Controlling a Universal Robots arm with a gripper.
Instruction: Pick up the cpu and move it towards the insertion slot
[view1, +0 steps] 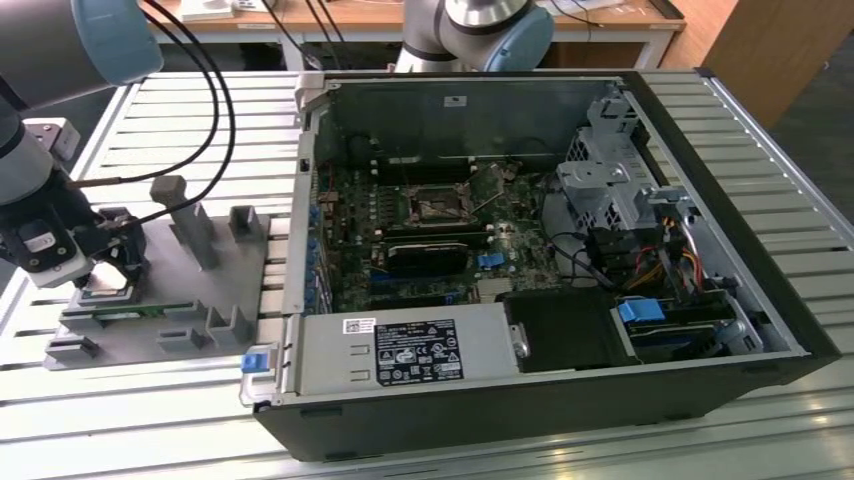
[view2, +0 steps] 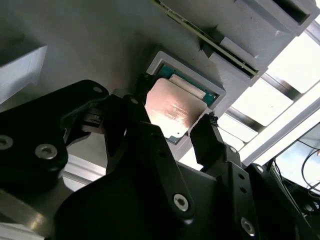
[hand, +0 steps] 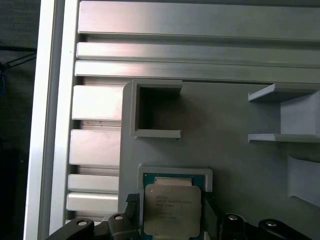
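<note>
The cpu (hand: 172, 210) is a silver square chip seated over a green-rimmed recess of the grey plastic tray (hand: 230, 110). In both wrist views my gripper (view2: 175, 111) straddles it, with one black fingertip (view2: 143, 89) just off one edge and the other just off the opposite edge. The chip (view2: 172, 114) sits slightly askew from the recess, and the jaws are open around it. In the exterior view the gripper (view1: 107, 272) hovers low over the tray (view1: 200, 300) at the exterior view's left. The insertion slot (view1: 437, 207) is the dark, metal-framed socket on the motherboard inside the open computer case.
The open black computer case (view1: 534, 420) lies to the exterior view's right of the tray, its wall rising between tray and socket. Grey posts (view1: 194, 230) stand on the tray, and a thin green circuit strip (view1: 127, 312) lies along its near edge. Cables (view1: 200, 110) hang from the arm.
</note>
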